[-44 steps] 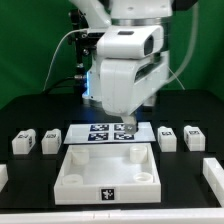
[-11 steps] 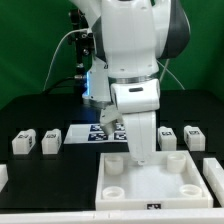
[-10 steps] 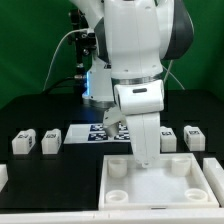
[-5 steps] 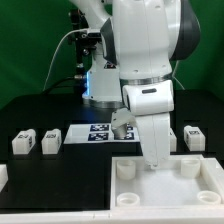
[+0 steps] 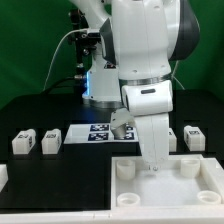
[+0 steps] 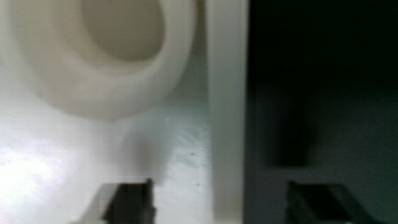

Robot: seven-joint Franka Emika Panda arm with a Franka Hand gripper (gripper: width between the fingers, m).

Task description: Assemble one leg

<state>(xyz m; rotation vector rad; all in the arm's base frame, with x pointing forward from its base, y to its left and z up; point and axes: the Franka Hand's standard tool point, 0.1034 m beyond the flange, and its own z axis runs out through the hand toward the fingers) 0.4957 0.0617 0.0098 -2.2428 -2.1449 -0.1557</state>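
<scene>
Over the tray's far wall, the pincer is straddling the rim, fingers apart and gripping nothing. It should probably be rising straight up, without nudging the tray, before fetching a leg lying beyond that wall on the tabletop. Since earlier, the tray is sitting farther toward the exterior view's right.

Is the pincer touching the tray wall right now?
Apart. The wrist view shows the pincer open astride the tray wall, with a plain gap on both sides.
</scene>
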